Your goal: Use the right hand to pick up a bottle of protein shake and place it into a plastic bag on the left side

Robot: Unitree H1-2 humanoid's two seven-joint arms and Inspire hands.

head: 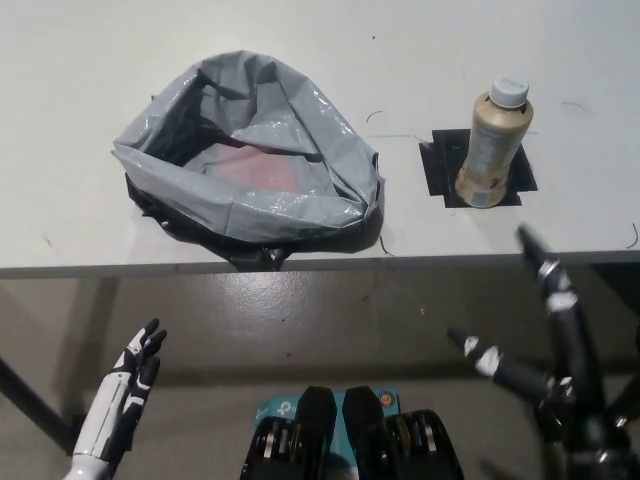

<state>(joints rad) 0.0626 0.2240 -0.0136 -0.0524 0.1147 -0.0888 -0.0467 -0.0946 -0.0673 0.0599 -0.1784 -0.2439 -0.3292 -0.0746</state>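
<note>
Surface: pale white tabletop [80,60] filling the upper half of the frame, front edge running across mid-frame.
Bottle: beige plastic protein shake bottle [494,143] with a white cap, upright at upper right, standing on a black square tape mark [440,165].
Bag: grey crumpled plastic bag [250,160], mouth open, at upper left-centre; something reddish visible inside; well apart from the bottle.
Right hand: black [545,340], lower right, below the surface edge, fingers spread, grasping nothing, short of the bottle.
Left hand: white [125,395], lower left, resting low, fingers extended and loosely together, empty.
</note>
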